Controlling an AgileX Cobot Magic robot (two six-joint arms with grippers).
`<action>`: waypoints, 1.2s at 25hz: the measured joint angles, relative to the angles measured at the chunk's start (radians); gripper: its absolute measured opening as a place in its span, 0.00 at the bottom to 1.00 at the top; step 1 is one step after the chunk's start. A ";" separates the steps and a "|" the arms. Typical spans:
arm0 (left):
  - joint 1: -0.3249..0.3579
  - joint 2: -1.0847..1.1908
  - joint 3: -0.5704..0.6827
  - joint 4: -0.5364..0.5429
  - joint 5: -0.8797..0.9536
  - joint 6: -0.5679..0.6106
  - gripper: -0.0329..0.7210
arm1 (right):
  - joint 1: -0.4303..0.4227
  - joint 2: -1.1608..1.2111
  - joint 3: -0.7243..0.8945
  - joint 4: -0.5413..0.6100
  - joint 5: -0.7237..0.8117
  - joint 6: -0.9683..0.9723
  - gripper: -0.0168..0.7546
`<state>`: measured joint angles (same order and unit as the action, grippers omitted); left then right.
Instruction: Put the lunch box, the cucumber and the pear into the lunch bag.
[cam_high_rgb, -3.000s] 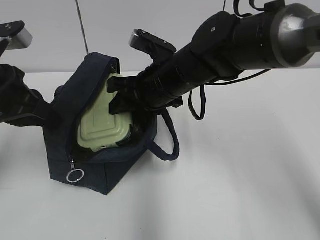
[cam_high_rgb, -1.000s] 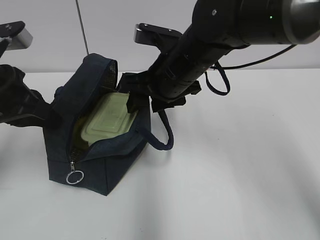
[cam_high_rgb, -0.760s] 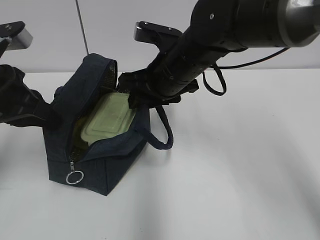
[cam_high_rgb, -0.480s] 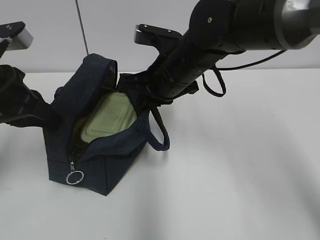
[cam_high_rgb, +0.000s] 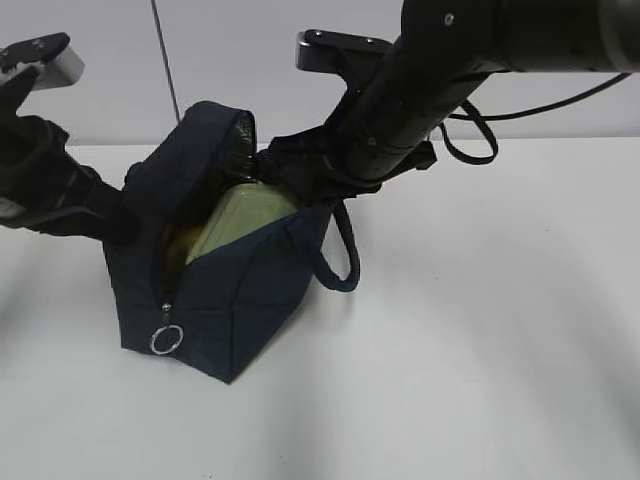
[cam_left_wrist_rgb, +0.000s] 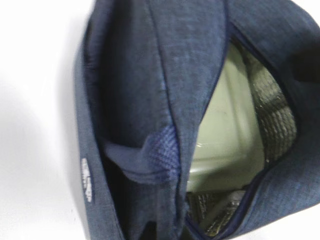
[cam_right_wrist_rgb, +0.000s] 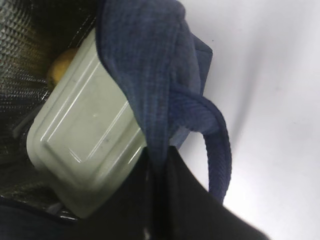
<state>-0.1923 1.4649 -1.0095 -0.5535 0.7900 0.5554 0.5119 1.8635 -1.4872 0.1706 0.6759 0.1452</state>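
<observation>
The navy lunch bag (cam_high_rgb: 235, 290) stands on the white table with its top unzipped, and its ring zipper pull (cam_high_rgb: 166, 339) hangs at the front. Inside it the lunch box (cam_high_rgb: 248, 212) lies tilted, its sage-green lid (cam_right_wrist_rgb: 85, 145) facing up. A bit of the yellow pear (cam_right_wrist_rgb: 62, 68) shows behind the box against the silver lining. The cucumber is hidden. My right gripper (cam_right_wrist_rgb: 161, 167) is shut on the bag's right rim beside the handle (cam_right_wrist_rgb: 218, 145). My left gripper (cam_high_rgb: 124, 224) is shut on the bag's left wall (cam_left_wrist_rgb: 150, 100), and the fabric covers its fingers in the left wrist view.
The white table (cam_high_rgb: 480, 340) stretches away to the right and in front of the bag. A thin dark pole (cam_high_rgb: 164, 55) stands against the back wall. The right arm (cam_high_rgb: 440, 70) reaches over the table from the upper right.
My right gripper has shut on the bag's right rim. Both arms and the bag have shifted a little right and up. The opening has narrowed, so less of the lid shows.
</observation>
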 joint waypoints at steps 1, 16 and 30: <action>0.000 0.007 -0.013 0.000 0.005 -0.001 0.05 | -0.002 -0.013 0.013 -0.007 0.001 0.002 0.03; -0.057 0.071 -0.050 -0.007 0.028 -0.003 0.10 | -0.006 -0.118 0.144 -0.042 -0.031 -0.011 0.07; -0.059 -0.014 -0.050 0.010 0.034 -0.007 0.47 | -0.007 -0.168 0.144 -0.085 -0.048 -0.022 0.54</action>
<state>-0.2508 1.4506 -1.0598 -0.5433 0.8237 0.5484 0.5049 1.6954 -1.3429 0.0853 0.6283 0.1235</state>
